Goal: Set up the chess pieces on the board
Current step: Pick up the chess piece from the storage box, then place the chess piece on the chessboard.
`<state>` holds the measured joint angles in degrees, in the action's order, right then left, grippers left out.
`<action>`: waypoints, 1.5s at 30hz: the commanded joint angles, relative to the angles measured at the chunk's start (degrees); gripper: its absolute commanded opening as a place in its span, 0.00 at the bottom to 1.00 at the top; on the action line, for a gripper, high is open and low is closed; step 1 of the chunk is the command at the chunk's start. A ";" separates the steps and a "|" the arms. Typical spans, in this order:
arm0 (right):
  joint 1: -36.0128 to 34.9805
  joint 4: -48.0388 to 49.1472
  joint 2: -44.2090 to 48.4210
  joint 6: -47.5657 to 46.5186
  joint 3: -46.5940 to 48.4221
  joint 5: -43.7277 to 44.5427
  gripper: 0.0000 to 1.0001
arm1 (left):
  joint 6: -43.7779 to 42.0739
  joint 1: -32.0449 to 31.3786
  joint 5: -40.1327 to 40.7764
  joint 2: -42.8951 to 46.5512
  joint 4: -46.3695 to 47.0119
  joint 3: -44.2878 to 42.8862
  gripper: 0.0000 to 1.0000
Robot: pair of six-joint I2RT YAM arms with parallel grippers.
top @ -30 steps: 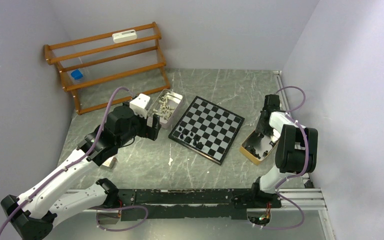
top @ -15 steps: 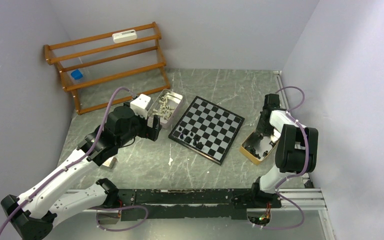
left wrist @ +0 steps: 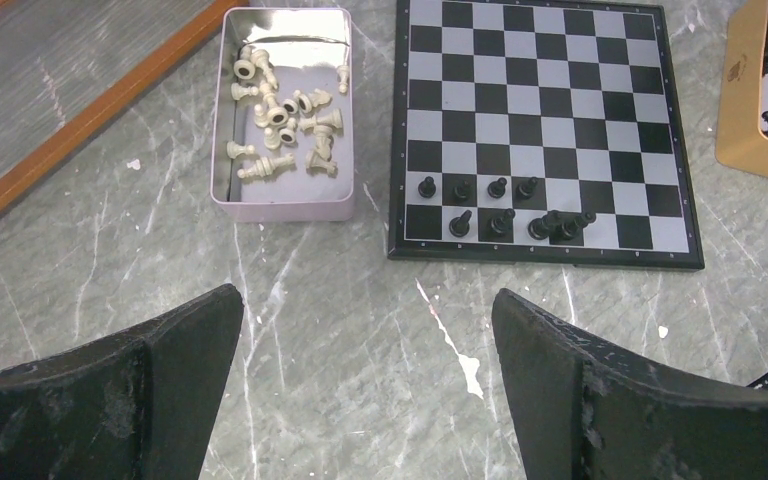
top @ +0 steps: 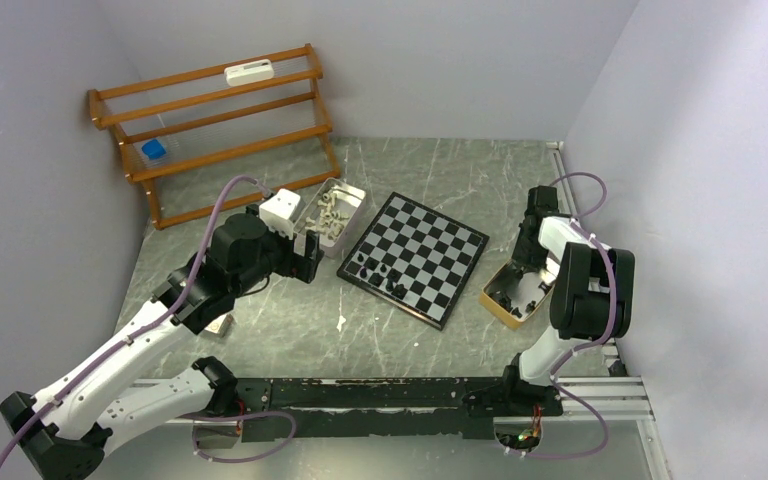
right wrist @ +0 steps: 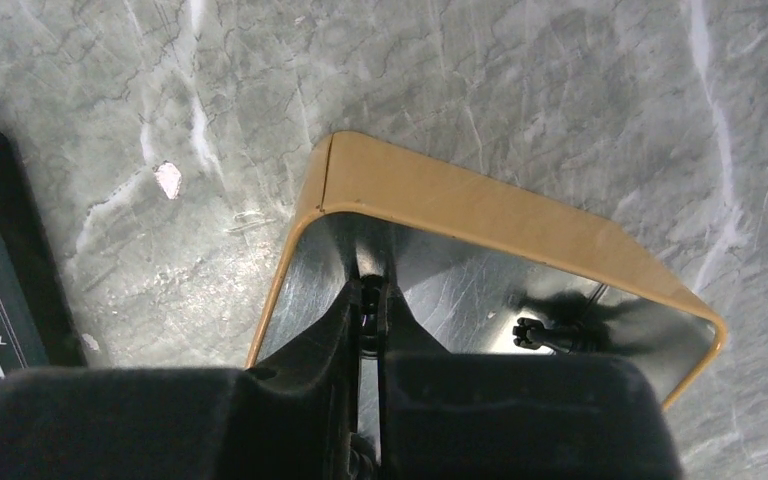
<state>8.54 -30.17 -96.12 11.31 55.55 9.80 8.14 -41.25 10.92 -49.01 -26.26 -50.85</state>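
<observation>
Lying near the middle of the grey marbled worktop (top: 300, 320), the board (top: 430, 250) sits skewed in the overhead view, one corner pointing to about 12 o'clock. A cluster of black pieces (left wrist: 501, 222) stands on it in two loose rows along the edge that faces 6 o'clock in the left wrist view.

At the board's 9 o'clock in that same view, just beside it but not touching, a pale tin (left wrist: 285, 208) holds the cream pieces (left wrist: 278, 115), most of them tipped over in a loose heap. At the board's 3 o'clock a tan tray (right wrist: 480, 205) lies near the dark rim, also apart from it. One black piece (right wrist: 545, 335) lies on its side on the tray's shiny floor, toward 3 o'clock in the right wrist view.

The right jaws are down inside this tray near its 9 o'clock end, drawn almost together and pinching a small dark piece (right wrist: 368, 318) between their tips; its shape is too hidden to name.

The left jaws are spread wide and grasp nothing. Their fingers (left wrist: 160, 390) fill the lower corners of the left wrist view, and they hover over the worktop at 6 o'clock of the tin.

A wooden rack (top: 215, 120) stands by the far wall at 11 o'clock of the overhead view, well apart from the board, with a small white object (top: 248, 72) on its top rail and a blue one (top: 153, 150) lower down.
</observation>
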 commanded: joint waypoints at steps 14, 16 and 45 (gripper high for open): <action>-2.15 -2.10 13.91 4.80 -1.57 4.11 0.00 | 1.34 -0.43 0.16 -1.34 0.89 0.44 1.00; -3.51 -2.09 16.68 5.83 -1.13 3.22 0.00 | 2.21 -0.41 0.08 -1.96 0.68 0.17 1.00; -50.01 55.66 31.18 9.66 -34.38 13.77 0.00 | 2.96 -0.14 1.83 -6.38 -0.04 0.24 1.00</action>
<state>-39.22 17.50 -63.20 22.61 22.37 20.34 11.38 -41.36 11.73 -55.51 -26.41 -50.59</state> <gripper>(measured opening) 0.029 0.995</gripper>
